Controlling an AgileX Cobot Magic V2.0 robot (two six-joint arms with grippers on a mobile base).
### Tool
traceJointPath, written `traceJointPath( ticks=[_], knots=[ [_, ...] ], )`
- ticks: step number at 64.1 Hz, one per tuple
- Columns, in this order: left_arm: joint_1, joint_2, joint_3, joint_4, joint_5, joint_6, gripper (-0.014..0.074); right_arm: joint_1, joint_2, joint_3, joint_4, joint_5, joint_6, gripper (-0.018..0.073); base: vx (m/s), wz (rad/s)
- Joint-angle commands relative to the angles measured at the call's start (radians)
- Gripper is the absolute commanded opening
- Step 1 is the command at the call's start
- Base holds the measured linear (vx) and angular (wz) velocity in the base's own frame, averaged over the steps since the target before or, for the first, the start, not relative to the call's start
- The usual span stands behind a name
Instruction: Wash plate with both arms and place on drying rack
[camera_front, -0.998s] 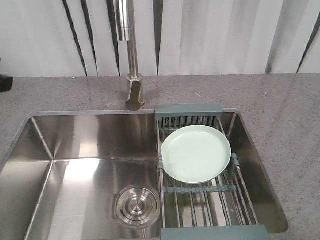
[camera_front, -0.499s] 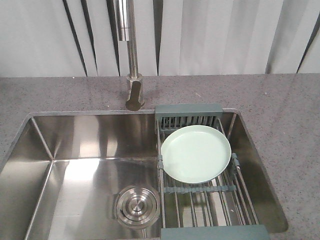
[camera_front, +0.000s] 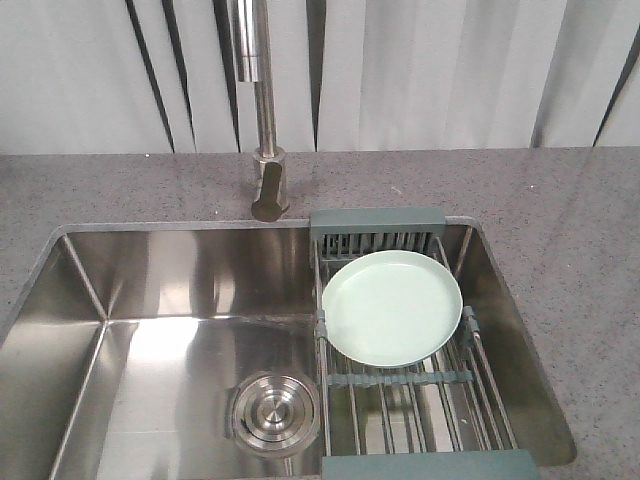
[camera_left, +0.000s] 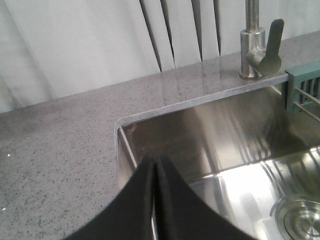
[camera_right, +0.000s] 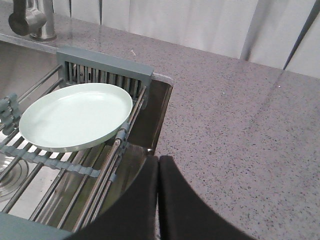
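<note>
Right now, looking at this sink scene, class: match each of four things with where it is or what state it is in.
1. plate
2. drain
3. faucet
4. left gripper

A. on the counter behind the sink
B. shut, over the sink's corner
C. lying on the drying rack
D. in the sink floor

Pairs: 1-C, 2-D, 3-A, 4-B
</note>
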Motion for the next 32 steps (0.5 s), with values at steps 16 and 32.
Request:
traceJointPath(
  ticks=[16, 32],
  knots=[
    [0.002, -0.013, -0.024, -0.019, -0.081, -0.012, -0.0006, -0.002, 0.009, -0.027, -0.015, -0.069, -0.003, -0.0008, 0.0, 0.0],
    [0.002, -0.013, -0.024, -0.019, -0.081, -0.012, -0.0006, -0.002, 0.009, -0.027, -0.015, -0.068, -0.003, -0.0008, 0.0, 0.0]
  ],
)
